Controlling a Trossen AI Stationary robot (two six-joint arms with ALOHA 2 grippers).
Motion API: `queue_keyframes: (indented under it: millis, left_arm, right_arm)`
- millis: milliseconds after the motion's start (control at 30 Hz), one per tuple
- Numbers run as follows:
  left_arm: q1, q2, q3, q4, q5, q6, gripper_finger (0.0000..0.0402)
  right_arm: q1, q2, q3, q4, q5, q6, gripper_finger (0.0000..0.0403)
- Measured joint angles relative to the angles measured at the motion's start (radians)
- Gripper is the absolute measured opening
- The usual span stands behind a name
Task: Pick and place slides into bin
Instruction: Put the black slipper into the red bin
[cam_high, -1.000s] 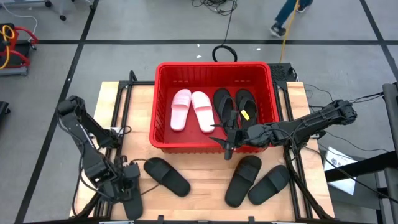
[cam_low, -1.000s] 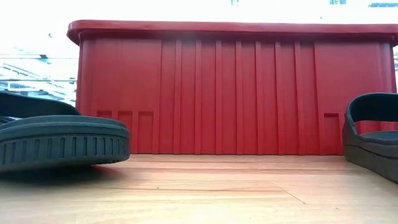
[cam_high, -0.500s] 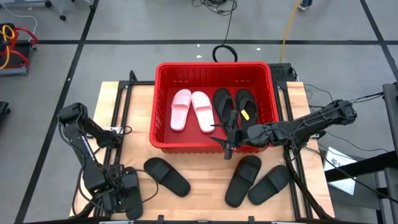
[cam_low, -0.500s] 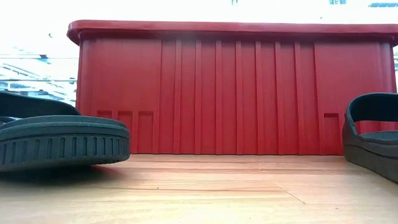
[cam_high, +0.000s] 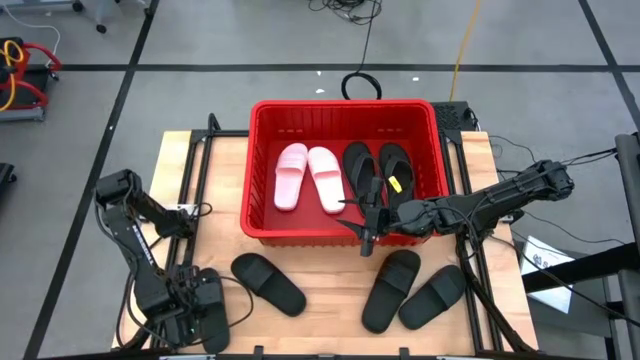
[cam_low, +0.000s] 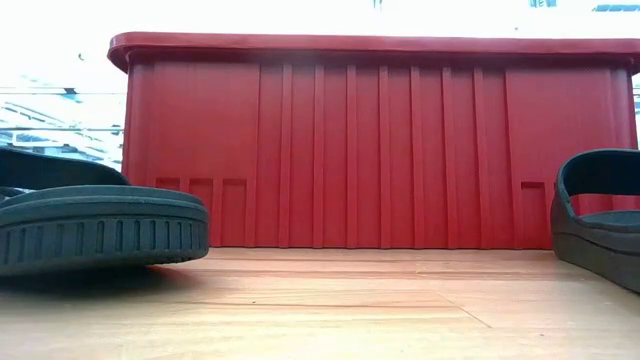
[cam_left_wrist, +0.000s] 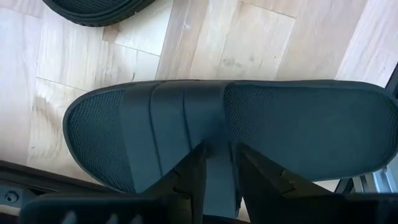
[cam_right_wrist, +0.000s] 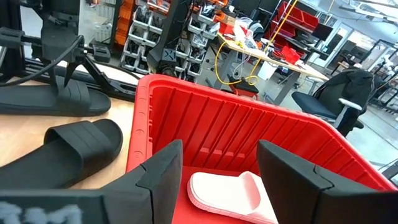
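The left hand (cam_high: 205, 322), at the near left corner of the wooden bench (cam_high: 330, 300), hovers part open over the wide strap of a matte black slide sandal (cam_left_wrist: 230, 134) lying there. The right hand (cam_high: 367, 232) hovers released over the near rim of the large red ribbed plastic bin (cam_high: 262, 170), which holds two pale pink slides (cam_high: 308, 177) and two black flip-flops (cam_high: 378, 170). Three more black slides (cam_high: 400, 290) lie on the bench before the bin.
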Motion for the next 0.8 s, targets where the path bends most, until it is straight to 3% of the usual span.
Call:
queue_keyframes:
  millis: [467,800]
  left_arm:
    - [0.003,0.108,0.004,-0.010,0.023,-0.027,0.0092]
    - [0.051,0.106,0.042,-0.257,-0.029,-0.090,0.0092]
  right_arm:
    - [0.000,0.000,0.000,0.000,0.000,-0.001,0.0196]
    - [0.000,0.000,0.000,0.000,0.000,0.005,0.0196]
